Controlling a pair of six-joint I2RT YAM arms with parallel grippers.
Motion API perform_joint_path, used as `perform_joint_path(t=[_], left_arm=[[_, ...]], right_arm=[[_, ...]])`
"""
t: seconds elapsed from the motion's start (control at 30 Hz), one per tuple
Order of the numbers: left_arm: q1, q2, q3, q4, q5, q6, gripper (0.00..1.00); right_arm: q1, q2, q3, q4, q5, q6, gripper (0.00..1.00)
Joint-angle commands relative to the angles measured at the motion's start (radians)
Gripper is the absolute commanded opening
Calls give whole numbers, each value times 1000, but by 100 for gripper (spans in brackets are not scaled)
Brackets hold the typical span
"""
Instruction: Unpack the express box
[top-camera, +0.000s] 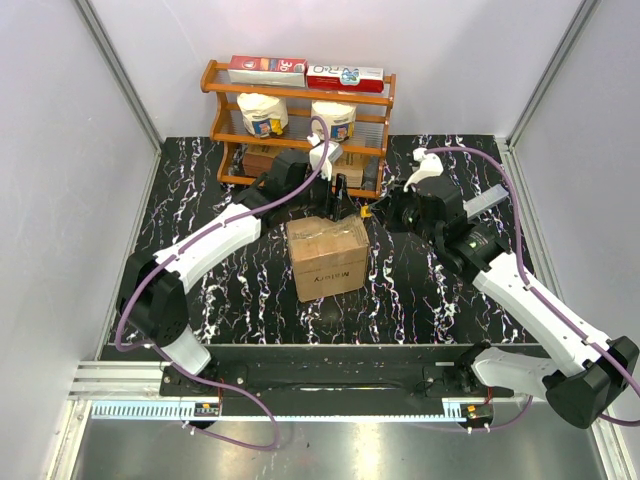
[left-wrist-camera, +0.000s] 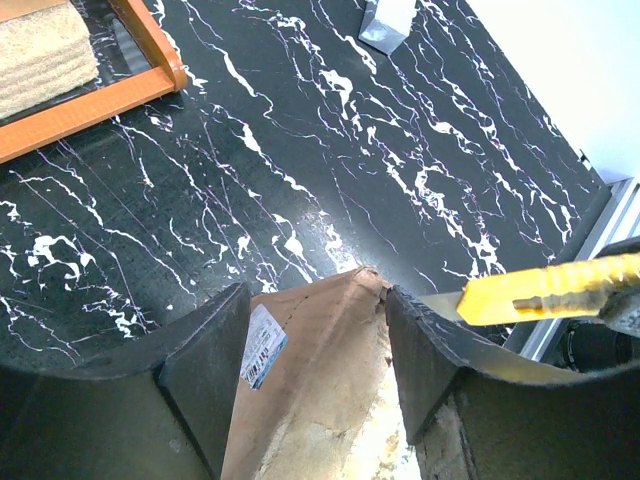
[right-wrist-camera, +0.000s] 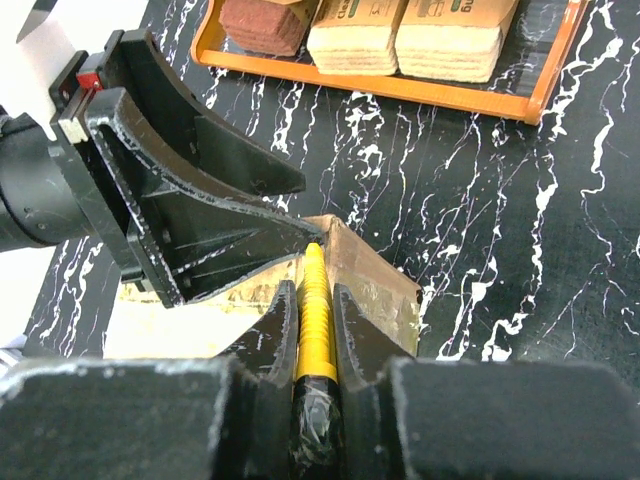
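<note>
The express box (top-camera: 327, 258), a brown carton with black lettering and taped seams, stands mid-table. My left gripper (top-camera: 335, 195) reaches down on its far top edge. In the left wrist view its fingers (left-wrist-camera: 205, 350) straddle the box's far corner (left-wrist-camera: 320, 390), touching both sides next to a white label (left-wrist-camera: 262, 345). My right gripper (top-camera: 385, 212) is shut on a yellow utility knife (top-camera: 366, 212). In the right wrist view the knife (right-wrist-camera: 314, 310) points at the box's far corner (right-wrist-camera: 375, 285), just beside the left gripper (right-wrist-camera: 200, 200). The knife also shows in the left wrist view (left-wrist-camera: 545, 290).
An orange shelf rack (top-camera: 300, 125) stands at the back just behind the box, holding flat packets, two white tubs and small brown cartons (right-wrist-camera: 400, 35). Its base frame (left-wrist-camera: 90, 100) lies close to the left gripper. White walls enclose the black marbled table (top-camera: 440, 300).
</note>
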Motion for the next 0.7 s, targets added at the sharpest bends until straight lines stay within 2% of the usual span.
perform_joint_path(t=[0.0, 0.23, 0.67], left_arm=[[-3, -14, -16, -22, -55, -1, 60], [-11, -26, -42, -28, -75, 1, 60], [-13, -46, -58, -25, -77, 2, 60]], right_arm=[[5, -12, 5, -8, -69, -10, 0], [4, -27, -24, -47, -51, -1, 0], [5, -24, 54, -47, 20, -21, 0]])
